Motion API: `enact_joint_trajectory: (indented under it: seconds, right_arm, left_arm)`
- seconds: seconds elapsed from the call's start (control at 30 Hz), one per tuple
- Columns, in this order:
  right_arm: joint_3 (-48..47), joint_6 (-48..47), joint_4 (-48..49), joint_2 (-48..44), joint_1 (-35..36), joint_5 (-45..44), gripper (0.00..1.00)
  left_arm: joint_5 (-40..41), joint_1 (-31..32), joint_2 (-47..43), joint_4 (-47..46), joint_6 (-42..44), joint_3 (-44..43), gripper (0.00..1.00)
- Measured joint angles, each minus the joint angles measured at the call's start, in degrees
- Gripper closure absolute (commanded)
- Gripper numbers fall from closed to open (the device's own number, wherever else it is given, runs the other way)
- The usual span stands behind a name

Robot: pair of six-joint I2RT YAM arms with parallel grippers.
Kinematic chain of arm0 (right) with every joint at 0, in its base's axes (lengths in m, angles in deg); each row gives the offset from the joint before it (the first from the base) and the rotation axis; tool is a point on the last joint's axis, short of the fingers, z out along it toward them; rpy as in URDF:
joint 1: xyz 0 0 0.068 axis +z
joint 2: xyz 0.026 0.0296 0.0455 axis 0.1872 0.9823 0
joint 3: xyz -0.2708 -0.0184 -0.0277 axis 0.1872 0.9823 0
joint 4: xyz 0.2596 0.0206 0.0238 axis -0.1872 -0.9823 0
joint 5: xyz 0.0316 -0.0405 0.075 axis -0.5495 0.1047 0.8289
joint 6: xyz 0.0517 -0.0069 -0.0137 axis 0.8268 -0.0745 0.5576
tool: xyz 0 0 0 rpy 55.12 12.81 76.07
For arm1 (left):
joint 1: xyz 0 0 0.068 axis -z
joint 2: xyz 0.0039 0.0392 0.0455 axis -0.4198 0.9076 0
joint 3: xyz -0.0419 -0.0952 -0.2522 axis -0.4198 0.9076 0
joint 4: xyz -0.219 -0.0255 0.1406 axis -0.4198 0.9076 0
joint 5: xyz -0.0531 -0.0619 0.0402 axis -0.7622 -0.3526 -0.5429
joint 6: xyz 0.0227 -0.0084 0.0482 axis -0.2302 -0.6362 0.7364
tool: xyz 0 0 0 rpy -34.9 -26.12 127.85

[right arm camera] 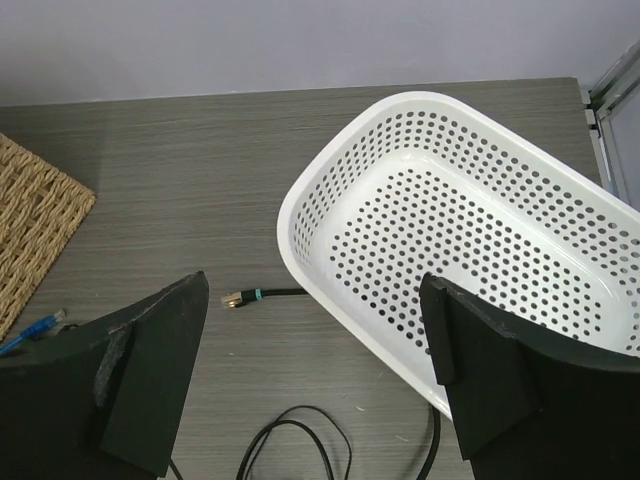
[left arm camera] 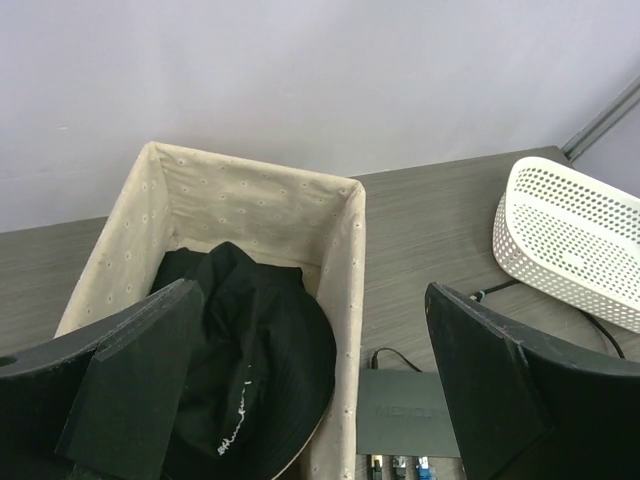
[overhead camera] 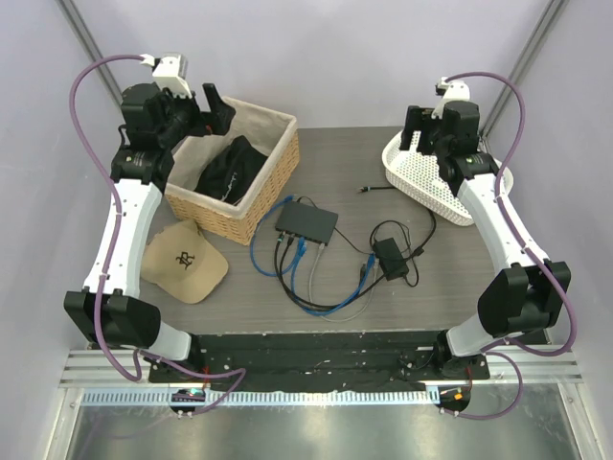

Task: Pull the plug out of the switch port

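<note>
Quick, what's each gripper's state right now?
Left gripper: open, holding nothing, near the fabric-lined wicker basket.
Right gripper: open, holding nothing, near the white perforated plastic basket.

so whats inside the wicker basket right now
A black hat with small white lettering lies in the cloth-lined wicker basket. It covers most of the basket floor, so anything under it cannot be seen. The far strip of lining beyond the hat is bare.

The wicker basket is crowding the switch on its left, seemingly almost touching its corner. Cables are fanning out from the switch's near edge, cluttering any low approach there. The power brick is lying near on the switch's right. Bare table is stretching beyond its far edge, and the space above is lying open.
</note>
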Motion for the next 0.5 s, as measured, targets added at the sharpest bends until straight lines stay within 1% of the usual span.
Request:
enact_joint_trajectory:
  seconds: [0.13,0.3,0.4,0.43,0.5]
  right_arm:
    - [0.7,-1.79,0.13,-0.09,-0.02,3.02,0.06]
    - [1.95,-4.87,0.02,-0.24,-0.02,10.62,0.09]
    - [2.14,-5.77,-0.11,-0.24,0.0,14.64,0.1]
    - [2.14,-5.92,-0.22,-0.24,0.0,15.89,0.1]
    - [2.14,-5.99,-0.48,-0.24,0.02,17.57,0.11]
  left_arm:
    - [-1.36,0.26,0.13,0.17,0.9,0.0,0.0]
    - [-2.43,0.83,0.24,1.18,2.95,0.0,0.0]
    - [-2.29,0.9,0.35,2.03,5.09,0.02,0.05]
    - [-1.79,0.9,0.55,2.49,6.21,0.0,0.07]
    - [0.33,0.9,2.01,4.33,8.44,-1.29,0.08]
